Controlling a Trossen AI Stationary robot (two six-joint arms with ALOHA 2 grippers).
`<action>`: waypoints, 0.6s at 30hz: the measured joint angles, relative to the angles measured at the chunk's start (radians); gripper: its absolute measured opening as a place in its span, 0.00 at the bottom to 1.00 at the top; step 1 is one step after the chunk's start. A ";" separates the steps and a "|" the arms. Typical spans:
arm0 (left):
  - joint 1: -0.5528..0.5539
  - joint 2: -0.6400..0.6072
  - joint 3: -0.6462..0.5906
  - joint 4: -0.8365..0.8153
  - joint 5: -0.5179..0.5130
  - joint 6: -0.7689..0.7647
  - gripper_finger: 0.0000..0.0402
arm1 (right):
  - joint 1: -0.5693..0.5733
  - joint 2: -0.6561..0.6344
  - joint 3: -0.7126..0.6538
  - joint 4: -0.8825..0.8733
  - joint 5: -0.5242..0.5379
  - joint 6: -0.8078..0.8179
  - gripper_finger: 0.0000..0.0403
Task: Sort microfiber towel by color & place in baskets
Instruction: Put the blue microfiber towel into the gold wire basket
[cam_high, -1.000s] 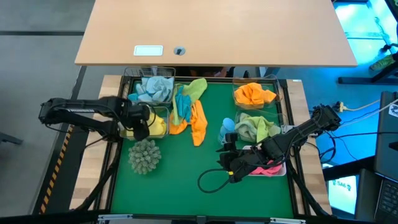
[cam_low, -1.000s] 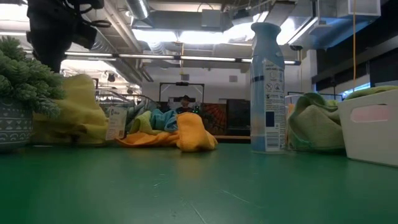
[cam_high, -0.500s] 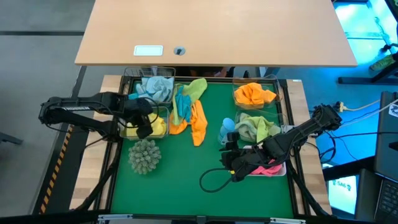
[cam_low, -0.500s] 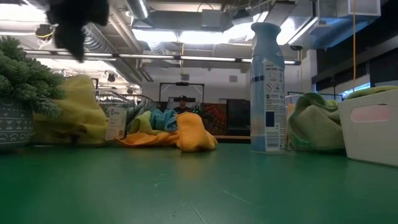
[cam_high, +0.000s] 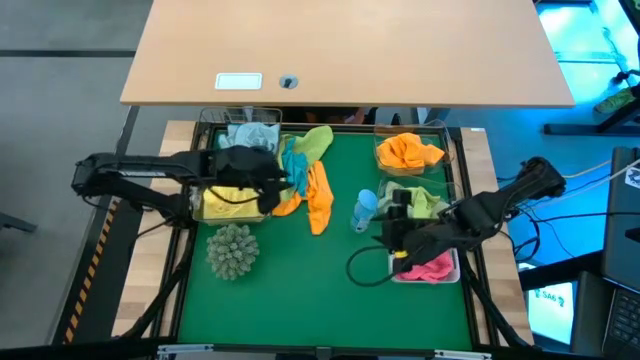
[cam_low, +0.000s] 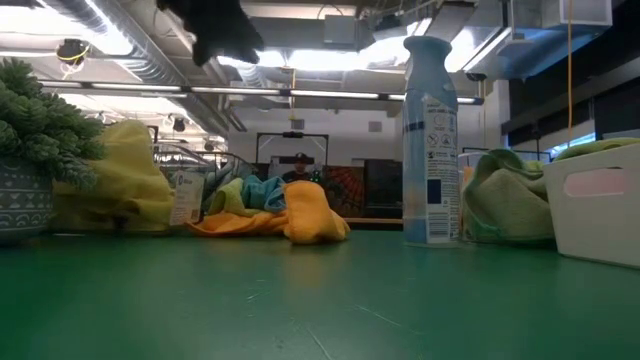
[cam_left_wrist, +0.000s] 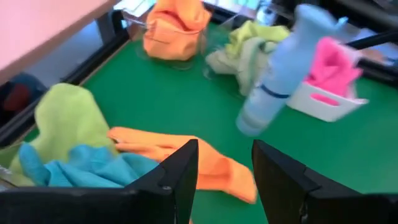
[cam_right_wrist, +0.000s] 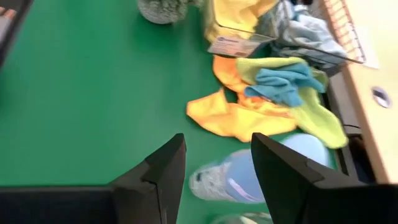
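— Where are we, would you say?

— We're in a robotics lab or workshop. In the low view we see exposed ceiling ducts (cam_low: 150, 60) and long strip lights (cam_low: 300, 92) over an open industrial hall, nothing homely about it.

— And nearer to us?

— From above we see a green mat (cam_high: 300, 290) laid on a tabletop (cam_high: 485, 170) with two dark arms mounted at its sides, cables (cam_high: 560, 175) trailing off the right edge. A plain wooden desk (cam_high: 350, 50) stands behind it, and screens glowing blue (cam_high: 590, 50) sit at the far right.

— So a test rig?

— We'd call it that: a bench set up for robot trials.
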 joint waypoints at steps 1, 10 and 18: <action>0.006 0.021 0.000 0.013 -0.009 0.007 0.36 | 0.000 -0.007 0.000 -0.010 0.010 0.000 0.45; 0.105 0.210 0.000 0.083 -0.033 0.058 0.36 | 0.000 -0.050 0.000 -0.105 0.107 0.016 0.45; 0.205 0.331 0.000 0.088 -0.091 0.059 0.36 | -0.019 -0.105 0.000 -0.218 0.186 0.078 0.45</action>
